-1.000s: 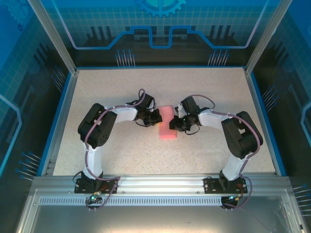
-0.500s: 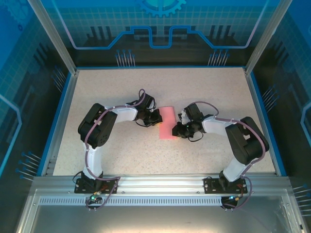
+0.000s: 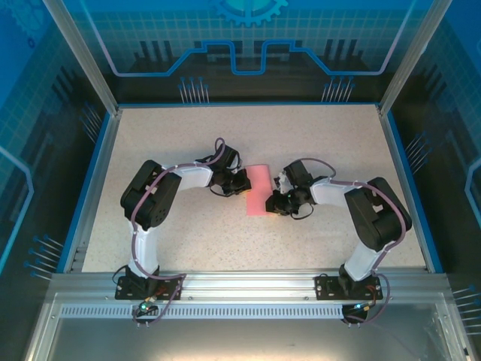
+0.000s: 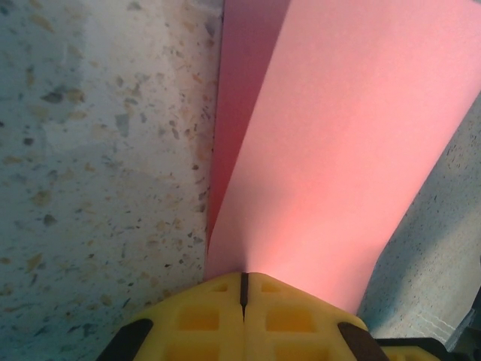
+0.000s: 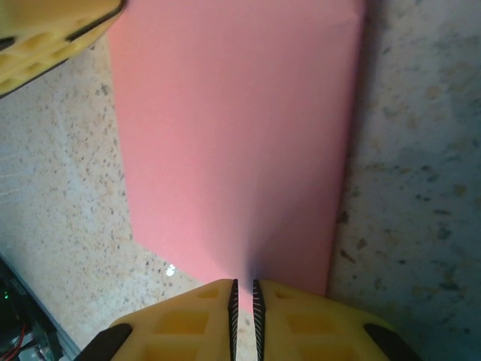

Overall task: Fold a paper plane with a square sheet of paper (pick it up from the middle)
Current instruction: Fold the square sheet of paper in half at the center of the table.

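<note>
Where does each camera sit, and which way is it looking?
Top: above, behind the bases, looking down on the table; both arms show, left hand and right hand at the paper.
Left wrist: on the left arm, facing past its yellow fingers onto the paper.
Right wrist: on the right arm, facing past its own fingers onto the paper.
Shared: both wrist views see the paper; the right one also catches the left hand.

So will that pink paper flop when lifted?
Probably floppy: the paper looks thin, its folded layers gaping. Likely light, so a push may slide it. Pinched only at its edge by the left claw, it may sag.
</note>
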You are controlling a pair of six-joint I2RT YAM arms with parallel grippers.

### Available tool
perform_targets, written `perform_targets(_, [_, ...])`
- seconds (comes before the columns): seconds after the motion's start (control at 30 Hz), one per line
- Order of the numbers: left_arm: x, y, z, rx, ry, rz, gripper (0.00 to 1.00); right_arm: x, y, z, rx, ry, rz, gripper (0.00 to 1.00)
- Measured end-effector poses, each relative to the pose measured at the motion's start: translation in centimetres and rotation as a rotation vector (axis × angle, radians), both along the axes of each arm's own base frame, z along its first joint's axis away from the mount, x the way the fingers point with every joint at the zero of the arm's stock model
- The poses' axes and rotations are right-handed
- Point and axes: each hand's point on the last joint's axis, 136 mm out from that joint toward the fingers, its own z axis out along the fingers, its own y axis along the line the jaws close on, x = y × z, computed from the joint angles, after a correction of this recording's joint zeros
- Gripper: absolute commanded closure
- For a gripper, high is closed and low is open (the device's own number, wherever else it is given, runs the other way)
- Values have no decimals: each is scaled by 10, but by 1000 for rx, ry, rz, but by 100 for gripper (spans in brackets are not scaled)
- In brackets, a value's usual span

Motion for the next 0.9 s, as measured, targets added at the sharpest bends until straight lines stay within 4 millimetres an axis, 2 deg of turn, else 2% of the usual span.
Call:
perform_targets(0.13, [0, 0, 0, 4, -10, -14, 99, 9, -1, 19, 16, -35, 0, 81])
perform_targets(0.3, [0, 0, 0, 5, -13, -17, 99, 62, -2, 65, 63, -169, -58, 81])
perform_targets(0.4, [0, 0, 0, 5, -13, -18, 99, 93, 5, 77, 79, -215, -70, 82])
perform_targets(0.47, [0, 0, 0, 6, -13, -19, 99, 108, 10, 72, 82, -218, -67, 82])
perform_targets(0.57, [-1, 0, 0, 7, -12, -19, 98, 120, 15, 52, 70, -187, -57, 82])
perform_targets(0.73, [-1, -1, 0, 23, -13, -19, 99, 122, 15, 14, 38, -112, -53, 82])
perform_targets(0.9, [-1, -1, 0, 40, -17, -27, 99, 125, 4, -3, 33, -69, -82, 82])
